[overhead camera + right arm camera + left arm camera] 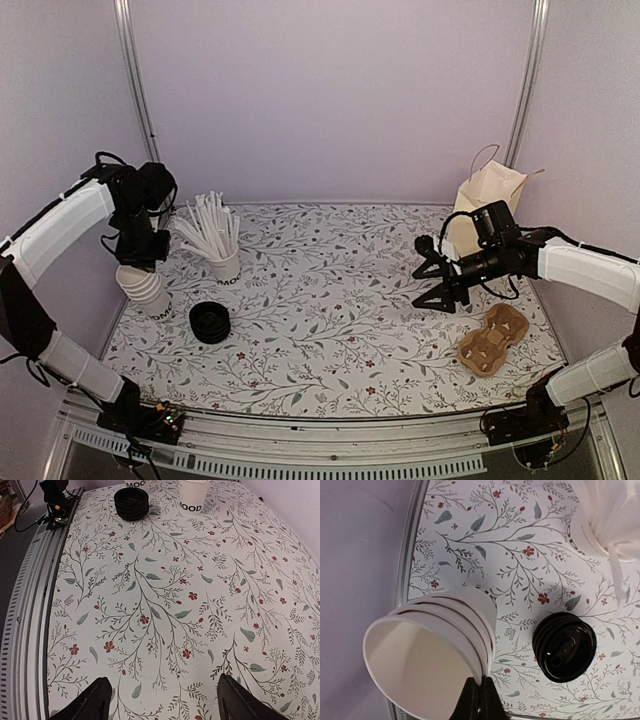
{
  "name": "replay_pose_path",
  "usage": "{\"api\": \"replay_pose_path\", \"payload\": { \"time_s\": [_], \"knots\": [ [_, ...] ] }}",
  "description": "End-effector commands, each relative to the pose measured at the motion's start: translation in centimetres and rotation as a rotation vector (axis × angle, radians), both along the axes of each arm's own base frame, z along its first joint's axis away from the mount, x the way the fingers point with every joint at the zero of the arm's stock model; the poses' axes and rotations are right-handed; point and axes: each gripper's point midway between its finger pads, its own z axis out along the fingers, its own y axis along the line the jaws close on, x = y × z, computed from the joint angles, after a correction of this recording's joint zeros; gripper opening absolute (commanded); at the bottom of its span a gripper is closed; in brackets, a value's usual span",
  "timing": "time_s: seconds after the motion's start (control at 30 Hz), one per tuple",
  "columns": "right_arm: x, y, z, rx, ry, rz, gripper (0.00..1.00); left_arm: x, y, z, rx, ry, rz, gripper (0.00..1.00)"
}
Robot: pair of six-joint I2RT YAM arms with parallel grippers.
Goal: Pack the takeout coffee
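From above, the left gripper [140, 264] stood directly over the stack of white cups [147, 292] at the left edge of the table [330, 300], black lids [210, 322] just beside. No finished takeout coffee showed in any view, and the right gripper [417, 288] hung well apart, near the cardboard carrier [493, 340]. Only the left wrist view showed its fingers [470, 702] pressed together, apparently pinching the top cup's rim. The right wrist view showed jaws spread above the table.
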Motion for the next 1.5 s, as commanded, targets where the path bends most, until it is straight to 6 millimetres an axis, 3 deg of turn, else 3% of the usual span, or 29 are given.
{"api": "replay_pose_path", "payload": {
  "time_s": [0.0,0.07,0.17,0.23,0.27,0.33,0.4,0.5,0.57,0.63,0.67,0.73,0.77,0.83,0.87,0.9,0.93,0.97,1.03,1.1,1.13,1.2,1.27,1.33,1.37,1.43,1.47],
  "knots": [
    [-0.3,0.0,-0.7,-0.014,0.012,0.005,0.75,2.1,1.6,1.4,0.1,-0.01,-0.011,0.0],
    [-0.2,0.0,-0.8,-0.015,0.015,0.004,0.75,3.5,-1.7,1.4,-0.1,-0.072,-0.076,0.0],
    [-0.2,0.0,-0.9,-0.017,0.017,0.004,0.75,3.7,-0.5,1.3,-0.032,-0.047,-0.016,0.0],
    [-0.2,0.0,-0.9,-0.018,0.018,0.003,0.75,4.4,-4.2,1.2,-0.275,-0.078,-0.084,0.0],
    [-0.2,0.0,-0.9,-0.018,0.017,0.003,0.75,4.6,-3.9,1.7,-0.247,-0.121,-0.057,0.0],
    [-0.2,0.0,-0.9,-0.019,0.017,0.002,0.75,3.7,0.6,1.9,0.066,-0.059,0.034,0.0],
    [-0.2,0.0,-1.0,-0.02,0.018,0.002,0.75,3.6,-0.6,1.2,-0.057,-0.033,0.0,0.0],
    [-0.2,0.0,-1.1,-0.021,0.022,0.004,0.75,4.3,-0.2,3.3,0.041,-0.105,0.024,0.0],
    [-0.2,0.0,-1.2,-0.023,0.025,0.003,0.74,4.8,-2.9,3.0,-0.113,-0.103,-0.032,0.0],
    [-0.1,0.0,-1.3,-0.026,0.025,0.003,0.74,4.7,-2.0,3.4,0.013,-0.1,-0.02,0.0],
    [-0.1,0.0,-1.3,-0.027,0.024,0.002,0.74,4.8,-3.4,2.7,-0.062,-0.056,-0.055,0.0],
    [-0.2,0.0,-1.3,-0.026,0.026,0.002,0.74,5.5,-9.0,2.9,-0.373,-0.105,-0.177,0.0],
    [-0.2,0.0,-1.2,-0.024,0.025,0.003,0.74,5.9,-9.0,3.3,-0.349,-0.14,-0.158,0.0],
    [-0.1,0.0,-1.1,-0.025,0.022,0.002,0.74,5.5,-3.2,2.8,0.022,-0.078,-0.051,0.0],
    [-0.1,0.0,-1.1,-0.023,0.021,0.003,0.74,5.3,-1.4,2.3,0.086,-0.053,-0.032,0.0],
    [-0.1,0.0,-1.1,-0.023,0.021,0.002,0.74,5.1,-1.4,1.8,0.015,-0.04,-0.01,0.0],
    [-0.2,0.0,-1.1,-0.023,0.021,0.001,0.74,5.2,-2.6,1.6,-0.08,-0.044,-0.031,0.0],
    [-0.2,0.0,-1.0,-0.022,0.021,0.002,0.74,5.4,-3.1,1.9,-0.076,-0.069,-0.044,0.0],
    [-0.2,0.0,-1.0,-0.021,0.021,0.004,0.74,5.4,-0.9,2.9,0.119,-0.079,-0.012,0.0],
    [-0.1,0.0,-1.1,-0.025,0.02,0.001,0.74,5.5,-3.5,2.1,-0.118,-0.062,-0.043,0.0],
    [-0.1,0.0,-1.2,-0.026,0.021,0.001,0.74,5.9,-4.1,2.3,-0.135,-0.102,-0.039,0.0],
    [-0.1,0.0,-1.3,-0.027,0.024,0.002,0.74,5.7,-1.4,3.1,0.117,-0.091,-0.018,0.0],
    [-0.1,0.0,-1.4,-0.029,0.026,0.003,0.75,5.9,-4.5,2.0,-0.214,-0.088,-0.031,0.0],
    [-0.1,0.0,-1.3,-0.028,0.024,0.002,0.74,5.4,-0.5,2.7,0.11,-0.088,0.028,0.0],
    [-0.1,0.0,-1.2,-0.029,0.021,0.001,0.74,5.4,0.3,2.4,0.133,-0.06,0.015,0.0],
    [-0.2,0.0,-1.2,-0.027,0.021,0.003,0.74,5.9,-4.4,0.9,-0.254,-0.06,-0.038,0.0],
    [-0.2,0.0,-1.2,-0.028,0.022,0.003,0.74,5.9,-3.4,1.9,-0.122,-0.098,-0.024,0.0]
  ]
}}
